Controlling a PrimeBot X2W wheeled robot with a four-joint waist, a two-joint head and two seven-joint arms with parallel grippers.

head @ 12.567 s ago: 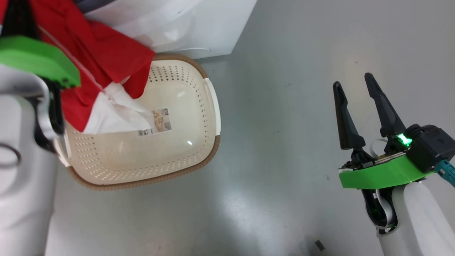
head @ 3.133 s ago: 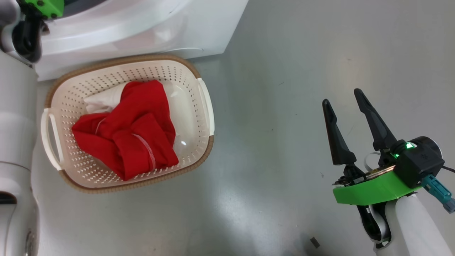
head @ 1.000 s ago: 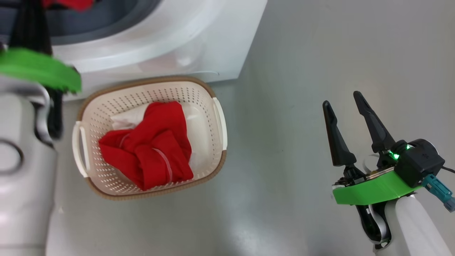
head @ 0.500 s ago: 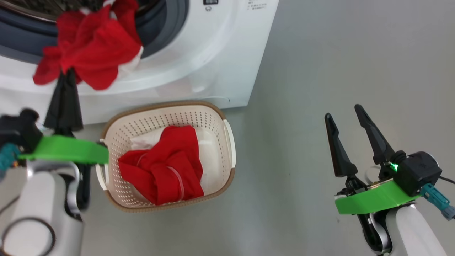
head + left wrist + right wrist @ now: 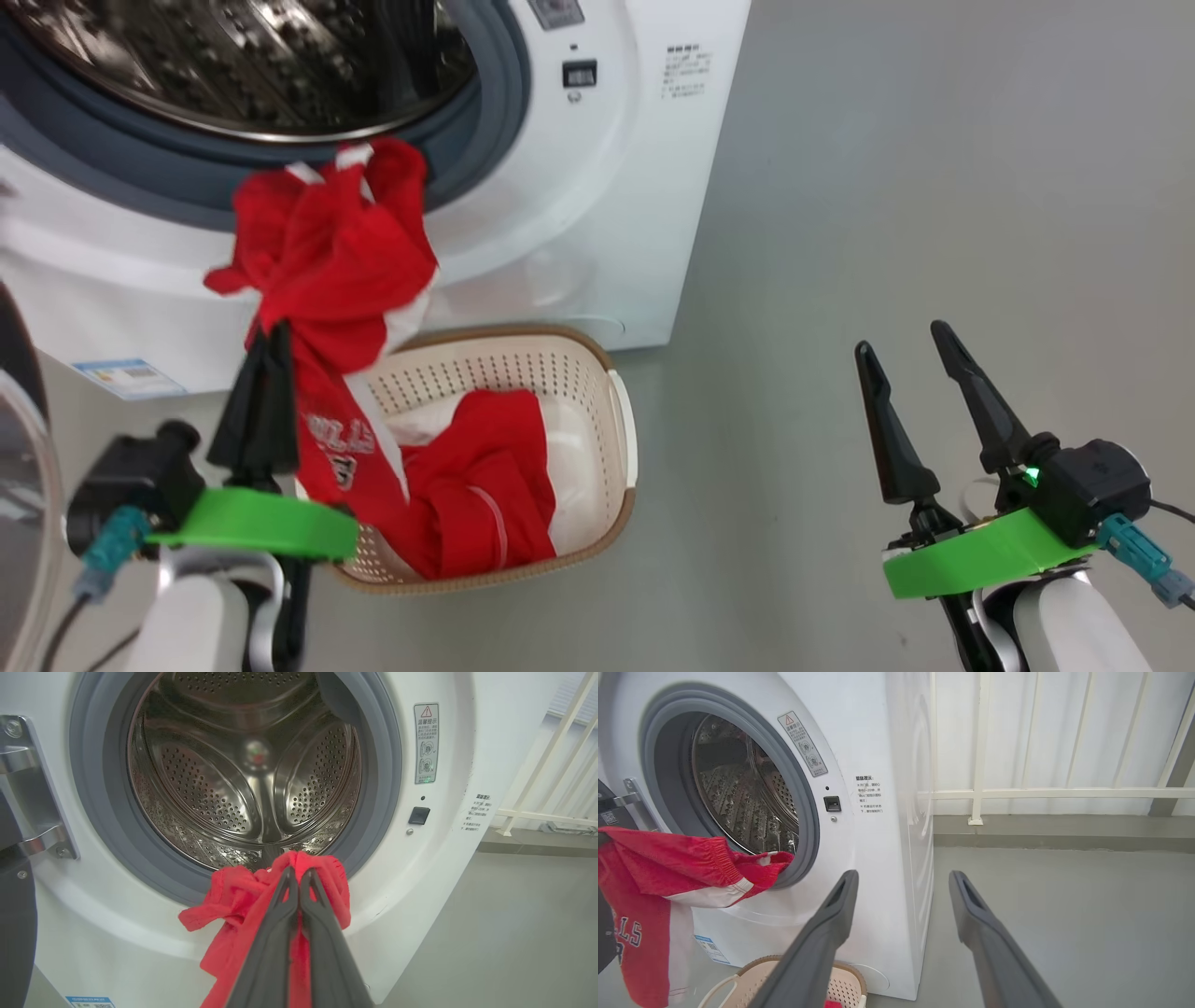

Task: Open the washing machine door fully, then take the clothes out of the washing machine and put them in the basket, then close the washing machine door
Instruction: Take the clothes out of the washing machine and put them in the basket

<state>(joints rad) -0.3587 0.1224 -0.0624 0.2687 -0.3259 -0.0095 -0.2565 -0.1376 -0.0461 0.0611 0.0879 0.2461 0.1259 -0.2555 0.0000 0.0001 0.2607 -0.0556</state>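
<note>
One more bright red fabric garment [image 5: 327,252] is now out of the steel drum [image 5: 252,56], clamped in the left gripper [image 5: 269,332]; cream basket [image 5: 513,330] next.

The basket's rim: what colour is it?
Brown, with a woven look, on the cream basket; the head view shows it best.

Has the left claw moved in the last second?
Yes. Against the washing machine, the left claw, shut on clothes, has drawn back from the drum toward the basket.
</note>
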